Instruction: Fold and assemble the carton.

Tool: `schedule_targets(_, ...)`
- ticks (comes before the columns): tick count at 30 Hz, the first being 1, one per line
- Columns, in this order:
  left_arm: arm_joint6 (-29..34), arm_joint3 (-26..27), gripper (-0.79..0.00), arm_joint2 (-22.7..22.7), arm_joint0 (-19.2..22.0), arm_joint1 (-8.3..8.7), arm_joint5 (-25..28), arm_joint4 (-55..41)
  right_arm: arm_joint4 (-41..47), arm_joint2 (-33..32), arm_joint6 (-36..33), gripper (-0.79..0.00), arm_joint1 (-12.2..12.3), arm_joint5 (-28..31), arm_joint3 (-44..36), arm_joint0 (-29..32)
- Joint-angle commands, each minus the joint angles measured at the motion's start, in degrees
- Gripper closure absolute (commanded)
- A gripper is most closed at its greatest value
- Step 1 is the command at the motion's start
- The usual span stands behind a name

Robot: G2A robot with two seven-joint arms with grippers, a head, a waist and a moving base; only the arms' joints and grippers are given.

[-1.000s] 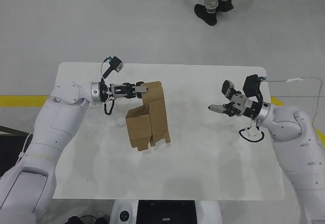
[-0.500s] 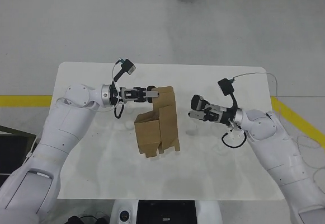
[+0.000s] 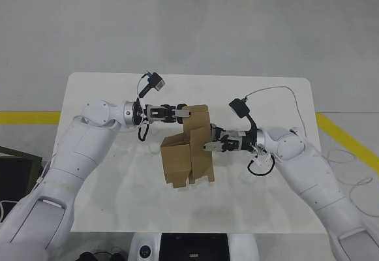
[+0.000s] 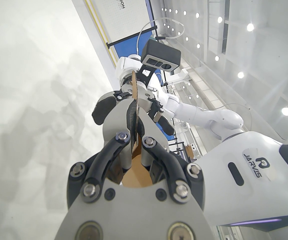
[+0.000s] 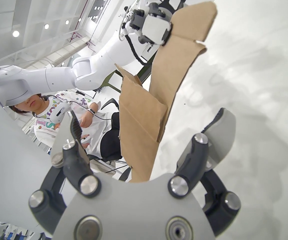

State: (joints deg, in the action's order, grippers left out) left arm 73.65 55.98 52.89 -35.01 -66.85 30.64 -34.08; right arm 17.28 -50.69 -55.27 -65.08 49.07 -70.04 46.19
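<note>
At the tabletop's (image 3: pixel 111 196) middle, from above: half-opened carton (image 3: pixel 190 147), left gripper (image 3: pixel 184 112) at its far edge, right gripper (image 3: pixel 205 146) at its right side. Left wrist: clamped on a carton flap. Right wrist: spread wide, carton just ahead.

A: The left end effector (image 3: pixel 182 113)?
B: Clamped on the carton (image 3: pixel 176 160) edge (arm stretched inward, elbow out).
A: And the right end effector (image 3: pixel 205 147)?
B: Fingers spread wide, forearm angled inward toward the left one.
</note>
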Motion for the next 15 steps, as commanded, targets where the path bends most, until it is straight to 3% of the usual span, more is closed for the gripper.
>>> schedule_targets(1,0.15,0.01,0.000,-0.08,0.01,-0.07,-0.15,0.13,0.38,0.80,-0.05,-0.259,-0.23,-0.11,0.29,-0.35)
schedule_targets(9,0.80,-0.06,0.000,-0.05,0.05,-0.13,-0.80,1.45,0.67,3.77,-0.05,0.000,-0.63,-0.11,1.33,-1.89)
schedule_targets(14,1.03,0.42,0.000,0.32,-0.10,-0.18,-1.03,0.96,0.83,5.35,0.41,0.000,-0.69,0.36,2.28,-2.80)
schedule_targets(15,1.03,0.64,-0.058,0.40,-0.13,-0.19,-1.04,0.90,0.89,5.61,0.52,0.000,-0.70,0.47,2.45,-2.98)
